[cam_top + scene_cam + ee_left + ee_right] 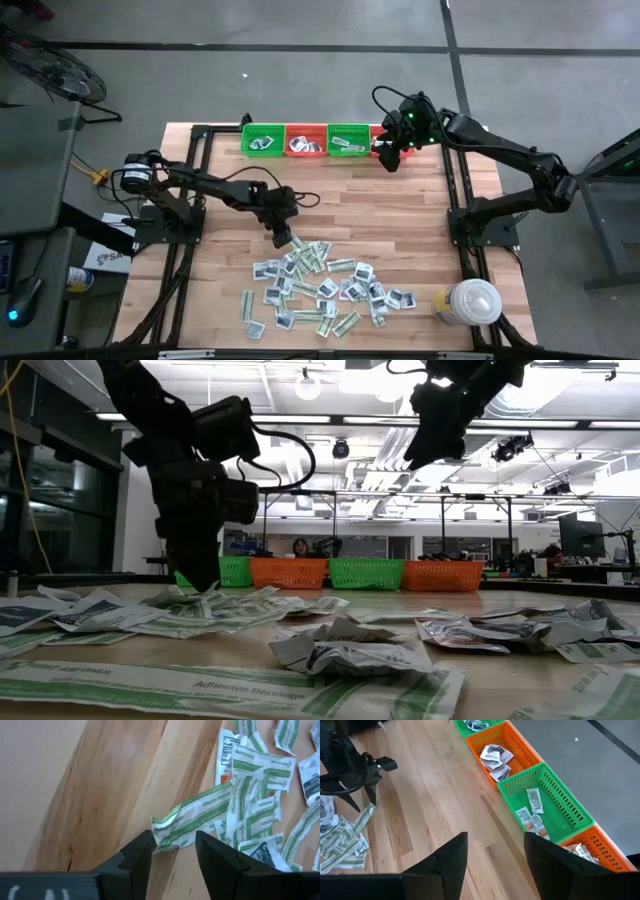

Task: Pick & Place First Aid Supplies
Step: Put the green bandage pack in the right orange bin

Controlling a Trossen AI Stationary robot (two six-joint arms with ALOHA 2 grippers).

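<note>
The first aid supplies lie in a loose pile on the wooden table, toward its near edge. They are white-grey square packets and narrow green-striped strips. My left gripper is open, low at the pile's far left corner. Its fingertips stand on either side of the free end of one green-striped strip, which is crumpled there. My right gripper is open and holds nothing. It hangs high over the right end of a row of green and red baskets along the far edge. My left gripper comes at the strip's crumpled free end slanting down from the table's left, with one finger on each side of it. I cannot tell whether either finger touches it. The strip lies on the table.
Each basket holds a few packets: green, red, green, and a red one partly under my right gripper. A big white round lidded container stands at the near right corner. Bare wood lies between pile and baskets. A person sits far behind.
</note>
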